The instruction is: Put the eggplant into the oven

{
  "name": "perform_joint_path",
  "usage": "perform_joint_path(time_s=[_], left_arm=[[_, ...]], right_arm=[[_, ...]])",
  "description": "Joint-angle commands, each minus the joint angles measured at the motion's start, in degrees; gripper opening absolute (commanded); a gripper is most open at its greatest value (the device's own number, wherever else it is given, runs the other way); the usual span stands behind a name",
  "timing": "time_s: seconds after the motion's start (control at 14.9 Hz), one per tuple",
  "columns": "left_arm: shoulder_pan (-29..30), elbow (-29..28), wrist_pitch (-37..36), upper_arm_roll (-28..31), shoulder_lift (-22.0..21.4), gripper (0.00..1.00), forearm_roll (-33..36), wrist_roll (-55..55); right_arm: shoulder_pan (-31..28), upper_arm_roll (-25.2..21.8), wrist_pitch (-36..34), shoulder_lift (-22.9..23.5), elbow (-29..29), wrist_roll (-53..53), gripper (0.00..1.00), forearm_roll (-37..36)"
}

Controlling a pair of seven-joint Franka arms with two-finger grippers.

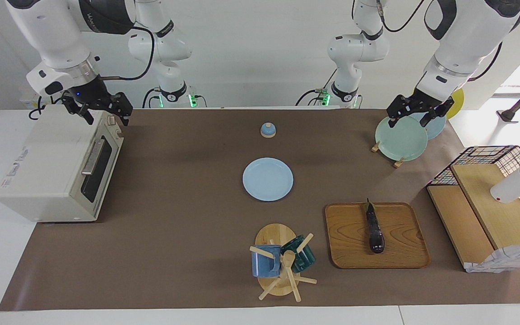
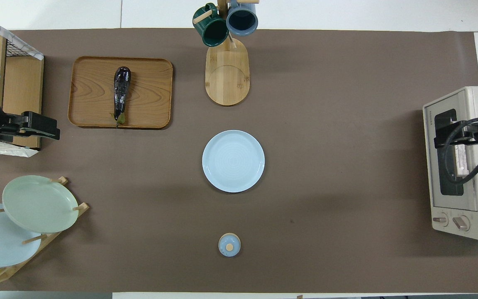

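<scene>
I see the eggplant (image 1: 374, 230) (image 2: 120, 94), slim and glossy dark purple, lying flat on a wooden tray (image 1: 395, 257) (image 2: 89, 91), stem end toward the robots. My oven (image 1: 57, 164) (image 2: 463, 166) (boxy, cream-white, dark glass door shut) sits at the right arm's end of the table.

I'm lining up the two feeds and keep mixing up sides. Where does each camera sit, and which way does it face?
Facing view: high across the table, looking at the robots; both arms show in part, right gripper open over the oven, left gripper open over the green plate.
Overhead view: above the robots' end, looking steeply down and forward; only gripper ends show at the side edges.
Shared: eggplant on the wooden tray, blue plate, oven; sides are swapped between the two.
</scene>
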Motion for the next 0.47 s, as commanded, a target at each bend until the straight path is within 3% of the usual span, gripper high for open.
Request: perform_joint_path(time_s=[0.0,0.07,0.13,0.4], left_arm=[[0.1,-0.4,-0.6,0.0,-0.9,1.0,0.7,-0.3],[0.1,-0.4,-0.6,0.0,-0.9,1.0,0.7,-0.3],[0.1,-0.4,-0.6,0.0,-0.9,1.0,0.7,-0.3],[0.1,-0.4,-0.6,0.0,-0.9,1.0,0.7,-0.3]], right_arm=[[-0.4,0.1,-0.7,-0.6,-0.1,-3.2,0.62,1.8],[-0.2,0.3,-0.5,-0.7,-0.6,-3.2,0.21,1.8],[0.4,0.4,0.5,-1.3,-1.7,-3.5,0.0,1.8],[0.1,0.2,4.0,-4.2,-8.3,-5.5,0.0,0.6]])
